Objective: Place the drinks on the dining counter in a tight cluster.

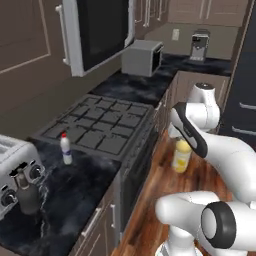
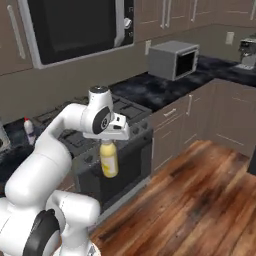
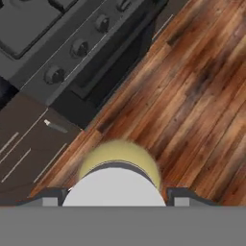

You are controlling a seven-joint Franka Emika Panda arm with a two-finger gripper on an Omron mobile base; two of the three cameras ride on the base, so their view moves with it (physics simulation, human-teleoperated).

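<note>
My gripper [image 2: 107,144] is shut on the pale grey cap of the yellow drink [image 2: 109,161], which hangs upright above the wooden floor in front of the stove. The left base view has the yellow drink [image 1: 181,156] under the gripper [image 1: 183,142]. Looking down from the hand, its cap [image 3: 115,185] sits between the fingertips [image 3: 52,197]. The slim white red-capped drink [image 1: 65,149] stands on the narrow black worktop beside the stove, also seen as the white drink [image 2: 29,130]. The dark grey narrow-necked drink [image 1: 27,195] stands in front of the toaster. The dining counter is out of view.
A gas stove [image 1: 102,124] with an oven front [image 2: 125,165] lies between worktops. A silver toaster [image 1: 12,165] sits at the left. A wall microwave [image 1: 100,30] hangs above. A grey box oven [image 1: 141,57] and coffee machine [image 1: 199,46] stand farther back. Wooden floor [image 2: 200,195] spreads to the right.
</note>
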